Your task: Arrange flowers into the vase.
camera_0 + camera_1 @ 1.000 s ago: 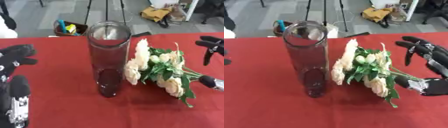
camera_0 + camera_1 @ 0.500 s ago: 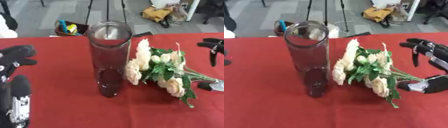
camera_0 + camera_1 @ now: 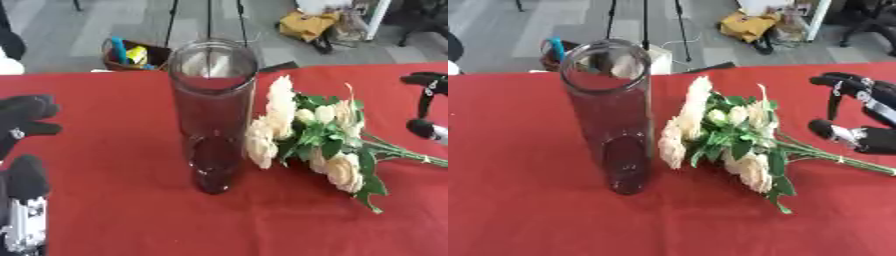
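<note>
The right hand [image 3: 859, 120] is hovering open-fingered beside the stems of the flowers [image 3: 728, 135], seemingly preparing to grasp and lift them into the upright vase [image 3: 614, 125], while the left hand [image 3: 22, 150] is idling with relaxed fingers

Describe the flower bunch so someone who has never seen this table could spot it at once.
On the red tablecloth stands a tall clear glass vase, upright and empty of flowers. Just to its right lies the flower bunch, on its side: cream roses with green leaves, stems pointing toward the right hand. It is the only pale, leafy thing on the cloth.

no text, label, brand, number or sign can be read on anything here.
</note>
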Controlling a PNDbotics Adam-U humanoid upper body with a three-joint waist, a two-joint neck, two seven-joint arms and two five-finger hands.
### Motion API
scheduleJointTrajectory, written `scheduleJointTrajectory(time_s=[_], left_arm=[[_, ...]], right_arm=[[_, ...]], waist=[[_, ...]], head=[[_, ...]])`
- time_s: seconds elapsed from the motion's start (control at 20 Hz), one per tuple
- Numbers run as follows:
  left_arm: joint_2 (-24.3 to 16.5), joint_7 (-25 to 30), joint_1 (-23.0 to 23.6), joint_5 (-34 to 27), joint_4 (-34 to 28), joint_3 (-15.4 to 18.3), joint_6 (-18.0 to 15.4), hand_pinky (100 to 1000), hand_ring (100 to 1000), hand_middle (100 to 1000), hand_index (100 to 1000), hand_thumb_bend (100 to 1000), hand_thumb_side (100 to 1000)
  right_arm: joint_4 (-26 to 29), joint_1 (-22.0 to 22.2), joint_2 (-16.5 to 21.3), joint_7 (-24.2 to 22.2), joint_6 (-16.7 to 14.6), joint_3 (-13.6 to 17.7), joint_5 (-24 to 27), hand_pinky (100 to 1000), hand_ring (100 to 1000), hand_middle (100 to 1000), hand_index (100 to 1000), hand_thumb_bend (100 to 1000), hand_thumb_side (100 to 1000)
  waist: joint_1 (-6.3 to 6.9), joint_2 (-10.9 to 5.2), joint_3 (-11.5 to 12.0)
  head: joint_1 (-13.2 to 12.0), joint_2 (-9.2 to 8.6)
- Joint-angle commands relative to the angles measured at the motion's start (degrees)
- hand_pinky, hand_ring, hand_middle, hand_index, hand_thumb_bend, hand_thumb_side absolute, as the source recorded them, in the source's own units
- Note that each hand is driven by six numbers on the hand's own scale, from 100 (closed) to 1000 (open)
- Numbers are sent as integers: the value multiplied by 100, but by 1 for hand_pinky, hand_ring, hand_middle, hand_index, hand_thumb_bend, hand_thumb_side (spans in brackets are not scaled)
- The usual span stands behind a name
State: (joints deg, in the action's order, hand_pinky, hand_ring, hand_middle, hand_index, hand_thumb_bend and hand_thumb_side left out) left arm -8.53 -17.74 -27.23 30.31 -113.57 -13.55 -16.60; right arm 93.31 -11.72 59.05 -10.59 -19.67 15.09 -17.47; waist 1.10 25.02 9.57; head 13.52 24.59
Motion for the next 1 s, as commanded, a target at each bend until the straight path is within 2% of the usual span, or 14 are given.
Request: scheduleJointTrajectory(time_s=[0.05,0.55,1.0], left_arm=[[-32,28,-27,-13,-102,-44,13,624,730,718,808,100,786],[-5,65,-41,2,-102,-79,-15,624,731,718,806,100,775],[-2,55,-32,30,-102,-85,-60,627,730,723,806,100,769]], right_arm=[[-237,-91,345,18,-109,29,69,1000,1000,427,1000,486,946],[-792,-266,390,1,-341,-134,122,1000,1000,394,1000,506,821],[-591,119,334,50,-367,11,217,1000,1000,398,1000,505,725]], waist=[[-17,-96,12],[-3,-8,112],[-9,81,181]], head=[[97,-79],[213,-158],[200,-267]])
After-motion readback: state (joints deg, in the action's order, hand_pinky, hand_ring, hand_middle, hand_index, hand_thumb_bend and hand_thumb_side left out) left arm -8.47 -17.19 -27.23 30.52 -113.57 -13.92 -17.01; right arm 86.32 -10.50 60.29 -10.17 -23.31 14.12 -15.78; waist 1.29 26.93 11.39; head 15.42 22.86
